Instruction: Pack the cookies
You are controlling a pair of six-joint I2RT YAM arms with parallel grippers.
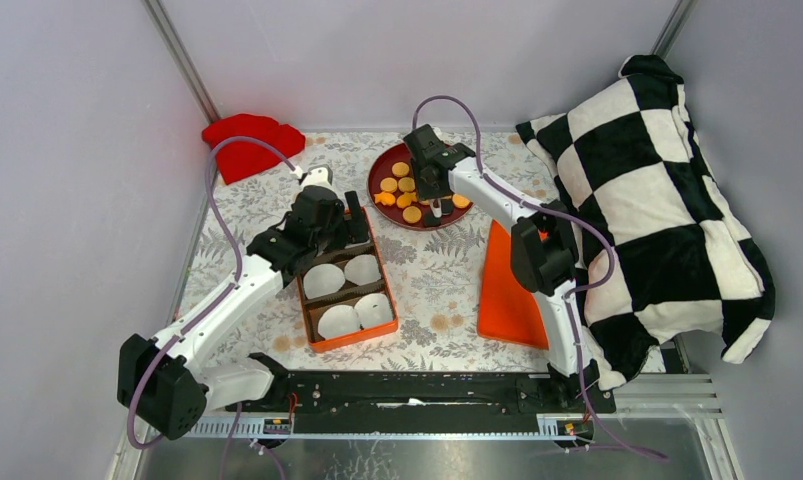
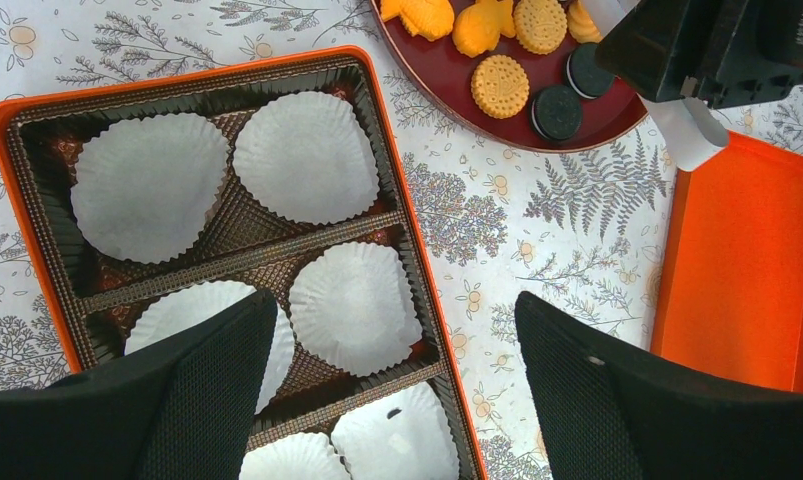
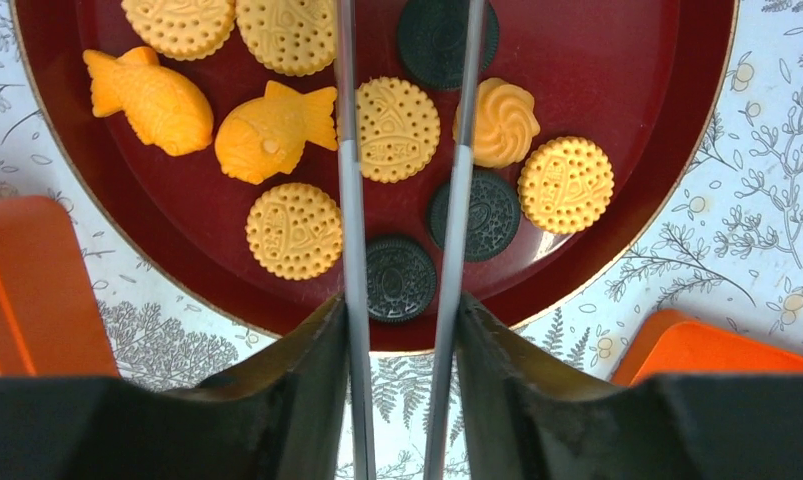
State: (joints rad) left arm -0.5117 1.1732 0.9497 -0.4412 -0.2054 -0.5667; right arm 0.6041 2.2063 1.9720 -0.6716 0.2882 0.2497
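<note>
1. Orange and black cookies all lie on the dark red plate, which sits in the upper middle of the top view.
2. Across the right wrist view the plate carries five round orange biscuits, two orange fish shapes at the upper left, one orange swirl and three black rounds.
3. The right gripper is over the plate with a pair of thin grey tongs between its black fingers. The tongs' arms pass above the plate on either side of one round orange cookie at centre frame. The arm on the frame's left is at that cookie's edge, and a sliver of red plate shows between the cookie and the other arm, so it is not pinched.
4. The left gripper hangs above the orange box with its black jaws spread wide and nothing between them. In the top view it is over the upper end of the box, left of centre.
5. The box has a brown ribbed insert holding white paper cups. Six cups show in the left wrist view.
6. A flat orange tray lies to the right of the box and below the plate, on the floral tablecloth.
7. A red cloth sits at the upper left of the cloth-covered table, and a black-and-white checked cushion fills the right side.
</note>
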